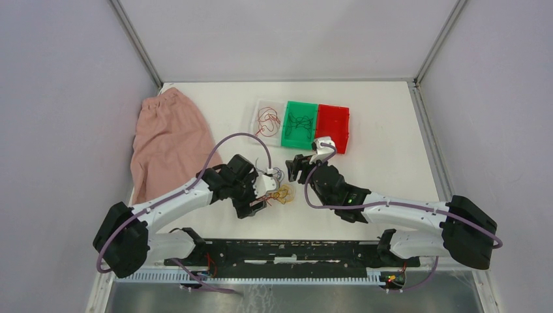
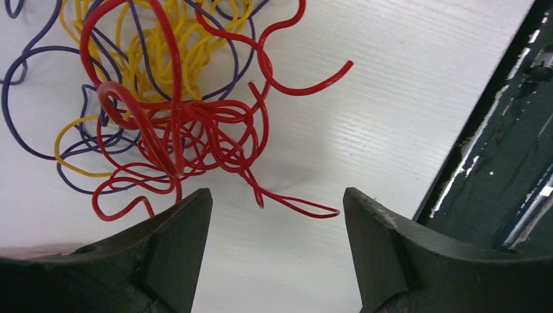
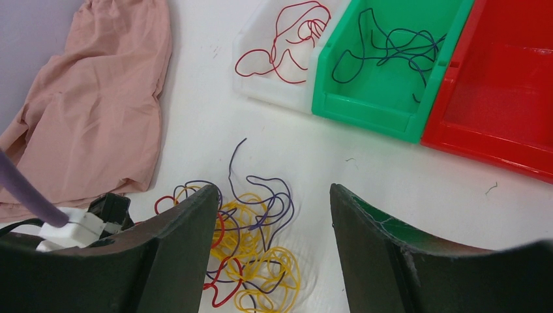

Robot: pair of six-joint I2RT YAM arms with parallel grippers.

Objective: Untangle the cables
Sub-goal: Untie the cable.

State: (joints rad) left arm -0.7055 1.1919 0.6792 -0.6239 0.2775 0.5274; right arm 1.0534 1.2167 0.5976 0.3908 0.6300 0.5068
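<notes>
The cables (image 1: 282, 193) — a light, springy, snag-prone knot of red, yellow and dark wires — lay on the table (image 1: 391, 163) between the left gripper (image 2: 277, 195) and right gripper (image 3: 274, 195), both gaping empty; we judged the stray red loop (image 2: 306, 207) at its edge the best hold.

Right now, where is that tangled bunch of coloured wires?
Seen from above, the wire tangle lies on the white table near its front edge, just right of the left gripper, with the green tray farther back.
</notes>
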